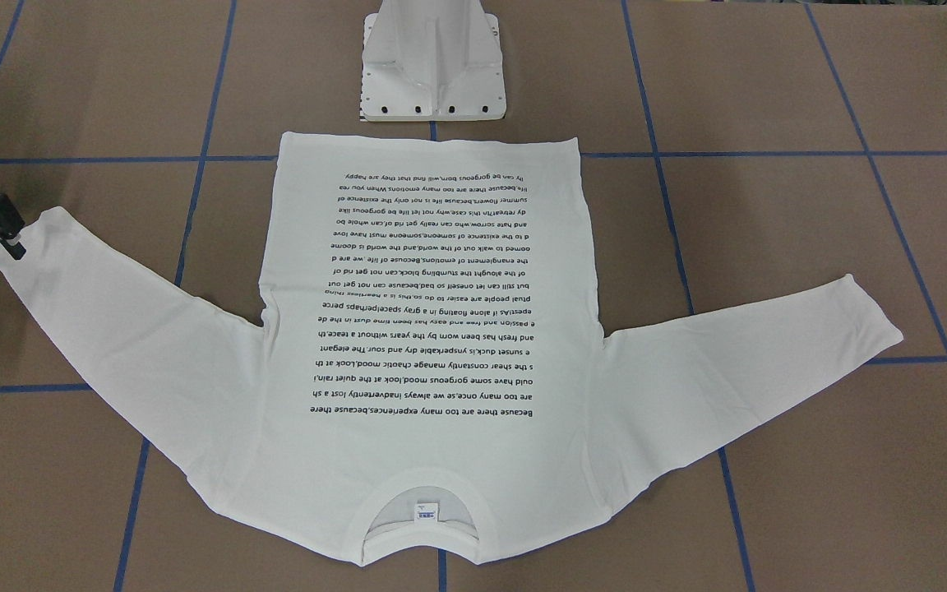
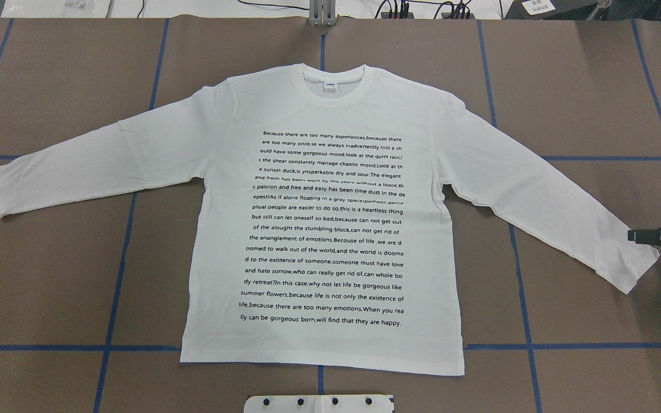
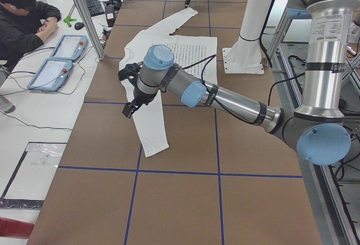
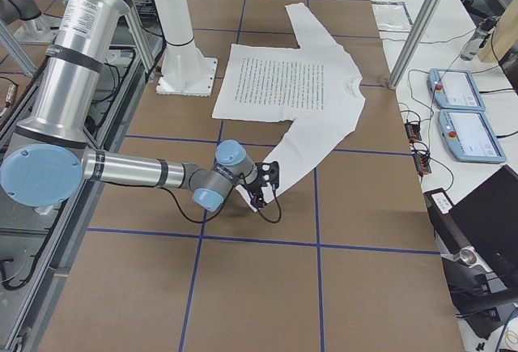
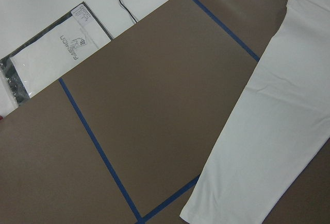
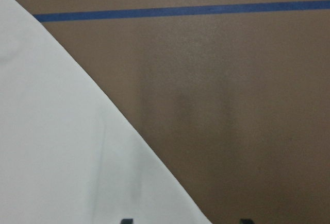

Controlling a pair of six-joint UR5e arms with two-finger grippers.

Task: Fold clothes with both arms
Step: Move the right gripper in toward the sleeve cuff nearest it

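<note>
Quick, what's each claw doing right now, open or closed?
Left claw: cannot tell, seen only from the side.
Right claw: open, tips apart at the T-shirt sleeve edge.

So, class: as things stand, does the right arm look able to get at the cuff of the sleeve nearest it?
Probably yes. The right gripper sits at the sleeve cuff of the T-shirt, jaws apart, and nothing stands between them.
</note>
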